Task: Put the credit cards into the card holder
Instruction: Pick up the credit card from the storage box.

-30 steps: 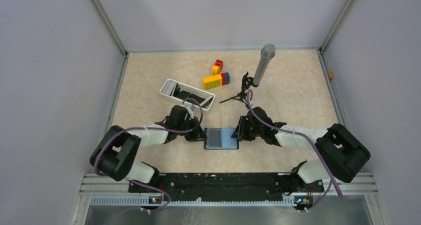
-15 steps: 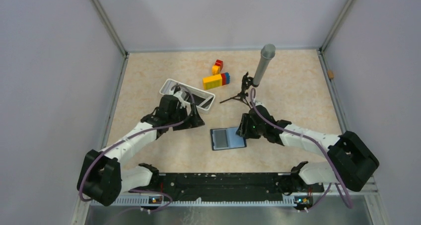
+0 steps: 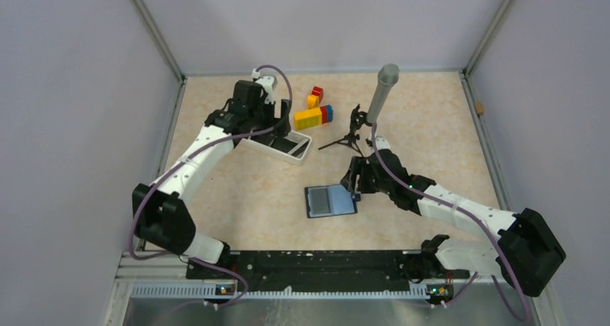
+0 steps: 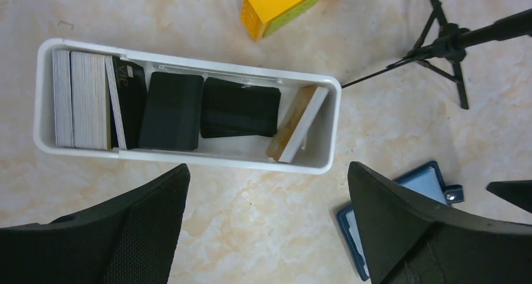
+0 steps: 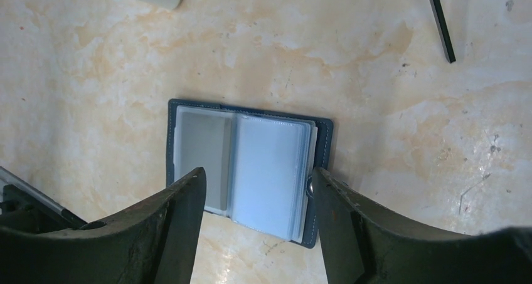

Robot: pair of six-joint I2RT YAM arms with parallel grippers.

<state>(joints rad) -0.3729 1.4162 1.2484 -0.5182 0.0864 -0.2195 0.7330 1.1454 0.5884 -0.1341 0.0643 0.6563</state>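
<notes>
Holder (image 3: 331, 200) is lying open flat on the table (image 3: 431, 124), a bit right of centre, near the front. Long axis runs left-right in the top view, tilted slightly, w/ the fold going near-far. Inside faces up: grey pocket half on the left, pale clear sleeves on the right, navy edge all round. The snap tab sits on the right edge, on the right claw's side.

Right claw (image 5: 258, 174) hangs right over the holder (image 5: 244, 171), fingers spread apart, nothing between them.

Cards (image 4: 207, 108) are all in the white tray (image 4: 188, 158) at the back left. Two black ones lie flat in the middle, side by side along the tray's length. More stand on edge, packed at one end. The tray's long axis goes diagonal in the top view, far-left to near-right. One upright card has small pale print but it's too tiny to read, tbh.

Left claw (image 4: 268, 168) hovers above the tray's near wall, fingers wide apart, empty.
</notes>
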